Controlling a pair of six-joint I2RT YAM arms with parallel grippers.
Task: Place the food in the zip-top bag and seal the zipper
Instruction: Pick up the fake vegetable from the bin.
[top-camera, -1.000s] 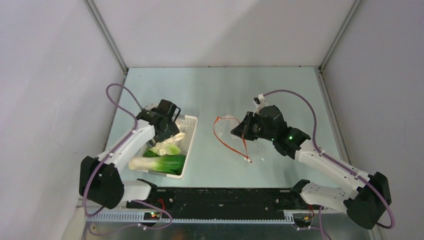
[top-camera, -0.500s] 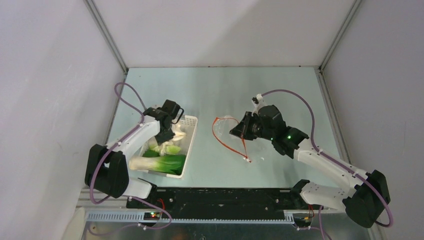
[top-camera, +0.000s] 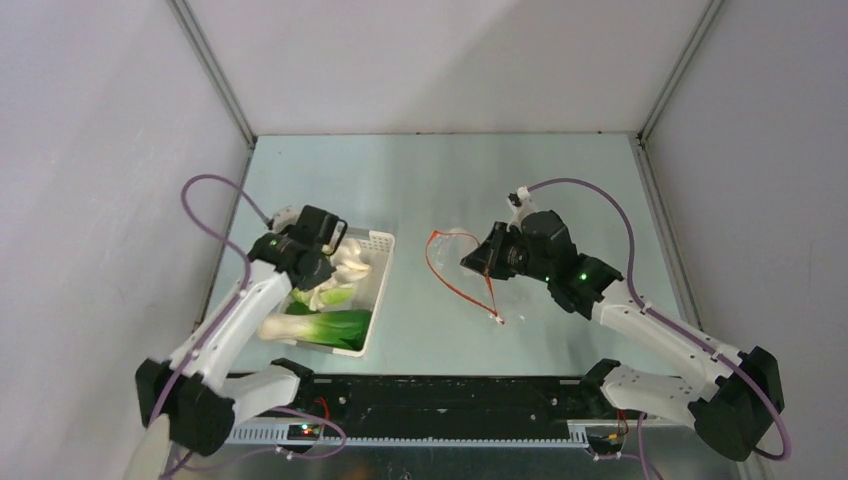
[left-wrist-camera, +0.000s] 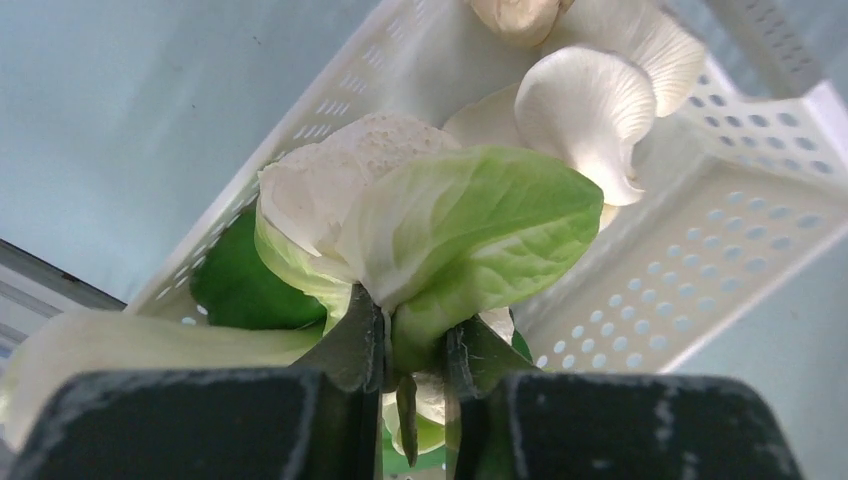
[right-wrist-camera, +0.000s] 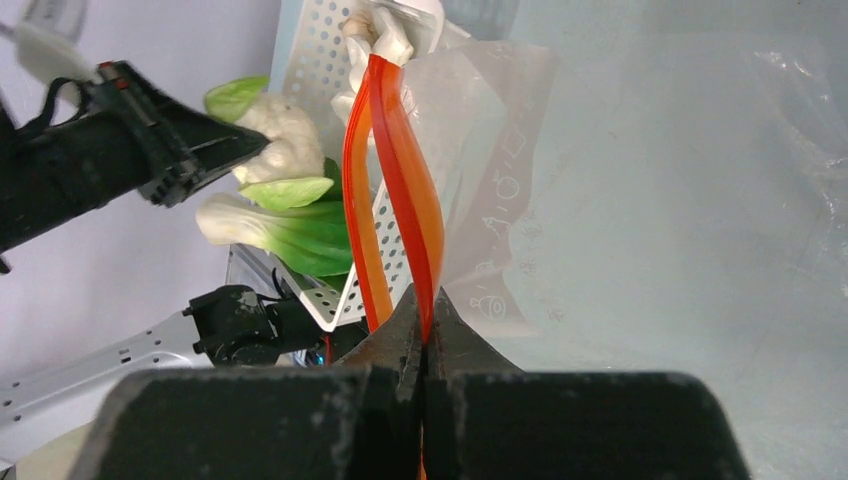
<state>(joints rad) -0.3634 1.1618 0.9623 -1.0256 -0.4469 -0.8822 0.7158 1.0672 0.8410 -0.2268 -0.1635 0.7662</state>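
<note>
A bok choy and a cauliflower catch my eye first. The cauliflower is pinched by a pale leaf in the left gripper (left-wrist-camera: 412, 345), jaws clamped tight on it over the basket (left-wrist-camera: 700, 230), and I can't tell whether it hangs clear of the basket floor. The bok choy (top-camera: 325, 325) lies dark green at the basket's near end. Right behind the gripped leaf sits the cauliflower's lumpy white head (left-wrist-camera: 340, 170), touching it, and beyond that the mushrooms (left-wrist-camera: 585, 110) are piled at the far end of the basket. So all the food is on the left side, none of it in the bag (top-camera: 452, 258). The bag lies on the table (top-camera: 430, 180) right of the basket, apart from it, mouth gaping. Its zipper (right-wrist-camera: 405, 170) runs as two red-orange strips spread apart, the white end (top-camera: 497, 320) toward me. The right gripper (right-wrist-camera: 425, 335) is closed on one zipper strip, jaws hard together with the strip pinched between them. From above, the right gripper (top-camera: 470, 262) sits at the bag's right side.
</note>
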